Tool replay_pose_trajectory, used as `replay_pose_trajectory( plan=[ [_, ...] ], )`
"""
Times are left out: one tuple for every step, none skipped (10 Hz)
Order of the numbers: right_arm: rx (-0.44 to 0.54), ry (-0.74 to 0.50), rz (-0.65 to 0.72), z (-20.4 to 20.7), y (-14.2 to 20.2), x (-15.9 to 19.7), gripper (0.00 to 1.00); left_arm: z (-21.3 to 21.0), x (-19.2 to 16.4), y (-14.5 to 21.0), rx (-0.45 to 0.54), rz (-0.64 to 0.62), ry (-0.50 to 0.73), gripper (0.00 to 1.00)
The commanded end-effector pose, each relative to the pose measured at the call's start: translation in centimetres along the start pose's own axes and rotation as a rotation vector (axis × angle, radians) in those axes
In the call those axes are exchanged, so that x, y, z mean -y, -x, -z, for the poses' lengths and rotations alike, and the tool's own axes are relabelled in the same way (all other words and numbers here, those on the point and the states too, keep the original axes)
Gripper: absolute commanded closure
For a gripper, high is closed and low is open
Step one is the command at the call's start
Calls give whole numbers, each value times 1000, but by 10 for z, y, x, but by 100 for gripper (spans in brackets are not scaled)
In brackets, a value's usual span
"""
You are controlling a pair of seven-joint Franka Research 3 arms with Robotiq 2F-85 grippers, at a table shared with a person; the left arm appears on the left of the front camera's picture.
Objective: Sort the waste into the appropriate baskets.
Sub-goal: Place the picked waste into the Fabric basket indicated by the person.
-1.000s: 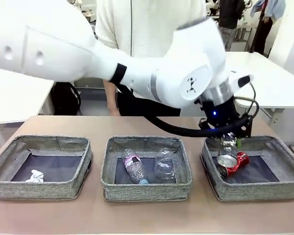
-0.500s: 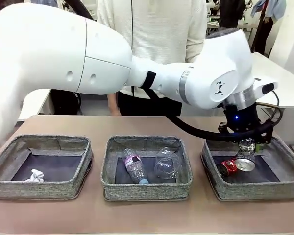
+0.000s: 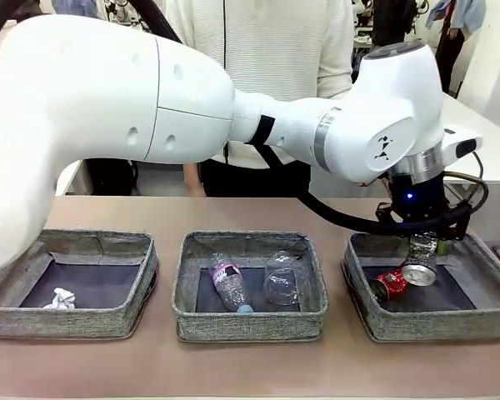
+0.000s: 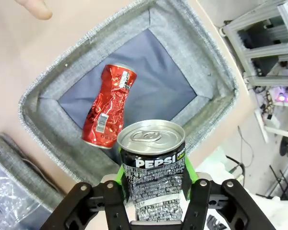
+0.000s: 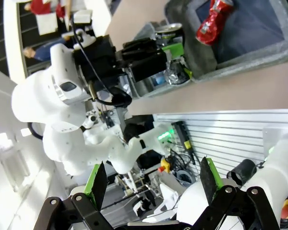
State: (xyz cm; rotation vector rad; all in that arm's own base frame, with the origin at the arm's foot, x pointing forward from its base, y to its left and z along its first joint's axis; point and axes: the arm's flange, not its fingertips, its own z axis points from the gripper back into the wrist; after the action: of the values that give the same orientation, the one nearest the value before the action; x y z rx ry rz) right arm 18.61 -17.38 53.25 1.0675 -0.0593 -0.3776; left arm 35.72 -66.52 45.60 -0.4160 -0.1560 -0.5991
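At frame right, the left claw (image 3: 422, 243) is holding the crushed black-and-white can (image 3: 419, 260) over the right basket (image 3: 483, 315), where the crushed red can (image 3: 390, 283) is lying at lower left.

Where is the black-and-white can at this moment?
In the front view, the black-and-white can is held in the left tool above the right-hand basket, just over the red can lying inside it.
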Motion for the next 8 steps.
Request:
replay_pose_trajectory(
  plan=[
    [11,-21,9,2,0,-2,0,-2,4,-7,2,-10,-30,0],
    [11,-21,9,2,0,-2,0,-3,4,-7,9,-13,-35,0],
    [11,-21,9,2,0,-2,0,-3,3,-7,12,-17,-34,0],
    [11,-21,9,2,0,-2,0,-4,4,-7,17,-19,-37,0],
    [11,-21,9,2,0,-2,0,-5,4,-7,20,-19,-39,0],
    [11,-21,9,2,0,-2,0,-8,4,-6,26,-18,-40,0],
    [11,-21,9,2,0,-2,0,-14,2,-4,29,-18,-38,0],
    [11,-21,9,2,0,-2,0,-30,-2,-1,47,-13,-40,0]
  ],
)
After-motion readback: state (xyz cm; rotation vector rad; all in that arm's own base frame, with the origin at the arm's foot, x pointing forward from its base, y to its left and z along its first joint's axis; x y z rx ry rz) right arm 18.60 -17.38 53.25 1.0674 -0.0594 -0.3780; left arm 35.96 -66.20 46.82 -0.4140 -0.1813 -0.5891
